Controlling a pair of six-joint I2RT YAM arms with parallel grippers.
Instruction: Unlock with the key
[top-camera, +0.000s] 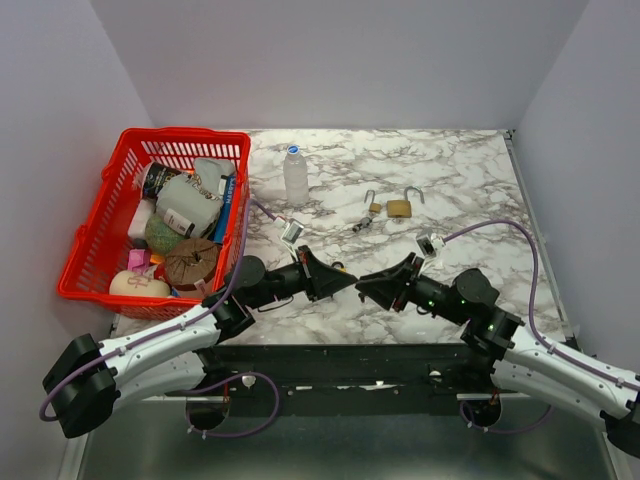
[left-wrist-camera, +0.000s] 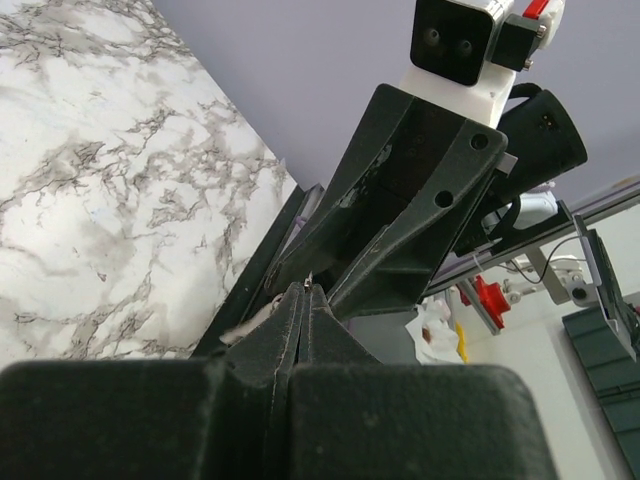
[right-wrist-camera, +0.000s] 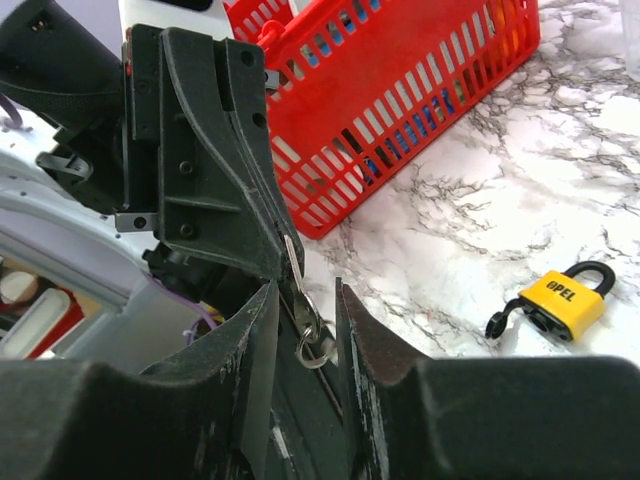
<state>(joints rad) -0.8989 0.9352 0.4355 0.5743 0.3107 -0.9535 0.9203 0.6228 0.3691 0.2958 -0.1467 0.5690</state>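
We see the left end effector (top-camera: 338, 283) and right end effector (top-camera: 370, 286) tip to tip over the counter (top-camera: 470, 170), a brass padlock (top-camera: 399, 209) and bottle (top-camera: 296, 176) beyond them, a red basket (top-camera: 185, 132) at left.

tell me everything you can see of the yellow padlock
The yellow padlock lies flat on the marble table, alone. Its body looks yellow-coated with black lettering. A black shackle curves from one end, seemingly closed; a small black piece sticks out of the opposite end, too small to identify. Only the table touches it.
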